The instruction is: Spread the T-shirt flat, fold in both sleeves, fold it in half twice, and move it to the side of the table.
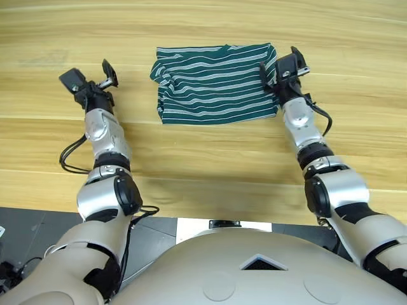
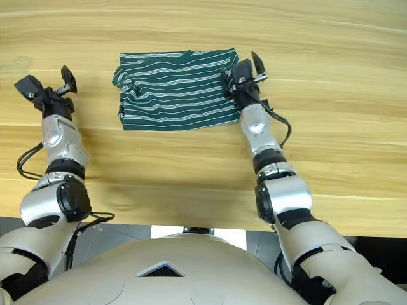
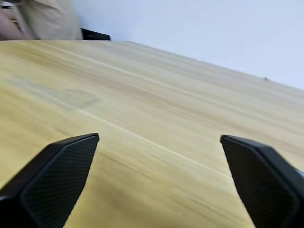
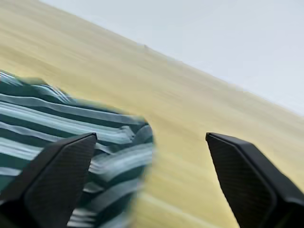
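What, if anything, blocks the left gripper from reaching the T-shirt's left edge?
Likely nothing, so yes: the left gripper is open, beside the T-shirt, with just bare table between them.

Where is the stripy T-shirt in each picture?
Left eye: T-shirt top middle, beside right gripper.
Right eye: T-shirt top, left of middle.
Right wrist: T-shirt partly behind the right gripper.
Left wrist: table wood ahead.
Shared landmark: the wooden table.

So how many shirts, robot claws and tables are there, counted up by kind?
Green, white-striped folded cloth T-shirt: 1
Black two-finger grippers: 2, the left gripper and the right gripper, both open
Light wooden table: 1
Total: 4
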You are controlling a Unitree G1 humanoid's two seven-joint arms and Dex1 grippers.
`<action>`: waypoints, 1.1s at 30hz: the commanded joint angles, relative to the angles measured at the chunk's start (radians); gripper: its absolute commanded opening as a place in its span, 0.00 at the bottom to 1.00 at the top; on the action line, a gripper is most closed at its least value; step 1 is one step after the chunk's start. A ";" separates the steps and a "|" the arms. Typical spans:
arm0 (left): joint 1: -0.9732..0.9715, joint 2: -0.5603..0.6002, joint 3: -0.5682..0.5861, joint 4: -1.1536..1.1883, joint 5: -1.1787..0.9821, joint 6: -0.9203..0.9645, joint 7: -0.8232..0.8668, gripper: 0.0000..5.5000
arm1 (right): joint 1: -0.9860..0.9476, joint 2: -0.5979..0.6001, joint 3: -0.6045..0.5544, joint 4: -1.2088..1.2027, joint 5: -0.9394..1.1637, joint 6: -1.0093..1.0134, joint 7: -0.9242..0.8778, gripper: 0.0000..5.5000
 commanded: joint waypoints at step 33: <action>0.512 -0.203 -0.379 -0.920 0.414 0.189 0.087 0.97 | 0.667 -0.144 0.308 -1.090 -0.185 0.845 0.254 0.77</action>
